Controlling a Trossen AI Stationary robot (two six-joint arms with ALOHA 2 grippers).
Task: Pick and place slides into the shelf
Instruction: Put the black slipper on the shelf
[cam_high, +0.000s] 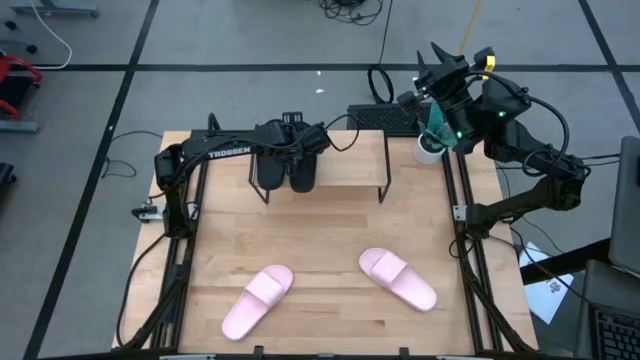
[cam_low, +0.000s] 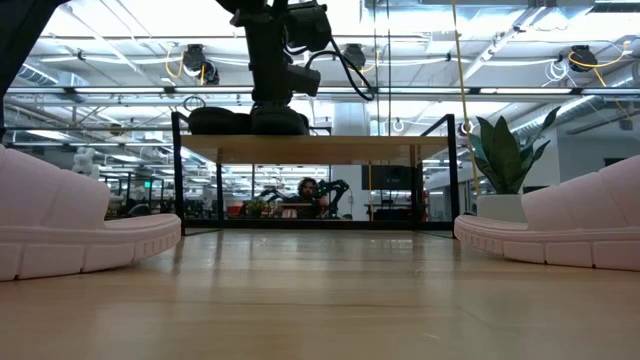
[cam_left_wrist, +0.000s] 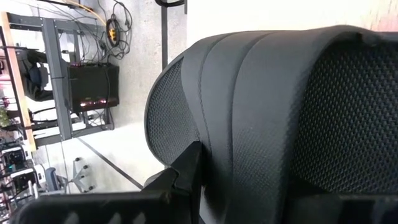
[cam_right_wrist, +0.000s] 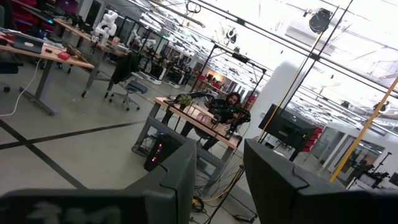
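The left claw sits over the left end of the shelf, clenched on a black slide; in its wrist view the slide's mesh-textured strap fills the picture, with one dark finger pressed against its edge. A second black slide lies just beside it, on the side toward the shelf's left end, the two touching or nearly so, both with their long axes running across the plank from back to front. From the low view, the pair rests on the plank top with the arm coming straight down onto them.

Outward from there, the two pink slides lie on the counter well in front of the shelf: the left pink slide angled toward the front-left corner, the right pink slide angled toward the front-right.

The right claw is raised past the counter's back-right corner, near a small potted plant, its fingers parted and grasping nothing.

By my reading, the left arm is the nearer one to the left pink slide, which lies toward the front of the counter from its claw.
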